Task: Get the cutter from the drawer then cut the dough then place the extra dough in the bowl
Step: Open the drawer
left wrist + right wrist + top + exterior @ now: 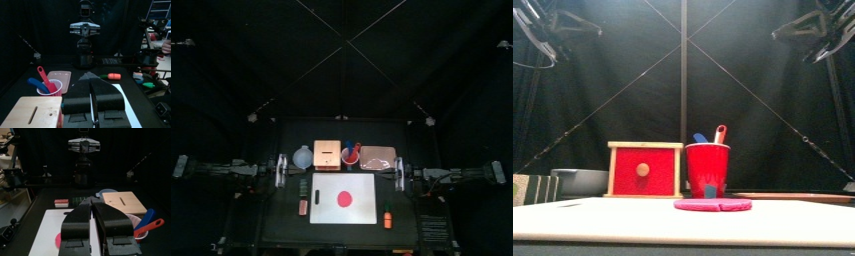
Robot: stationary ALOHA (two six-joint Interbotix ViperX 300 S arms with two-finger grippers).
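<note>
Nothing begun: left gripper and right gripper hung clenched, empty. Between them sat the pale wooden box, red drawer shut, cutter presumably inside; flat red dough disc lay uncut.

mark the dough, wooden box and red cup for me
dough (714, 204): front view, front edge of the disc
wooden box (660, 158): front view, red drawer front
red cup (708, 165): front view, middle of its wall

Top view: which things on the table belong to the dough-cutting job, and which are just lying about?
Job: box (cutter not seen), dough, board, bowl.
Lying about: cup with knives, tray, red toy, orange toy.
</note>
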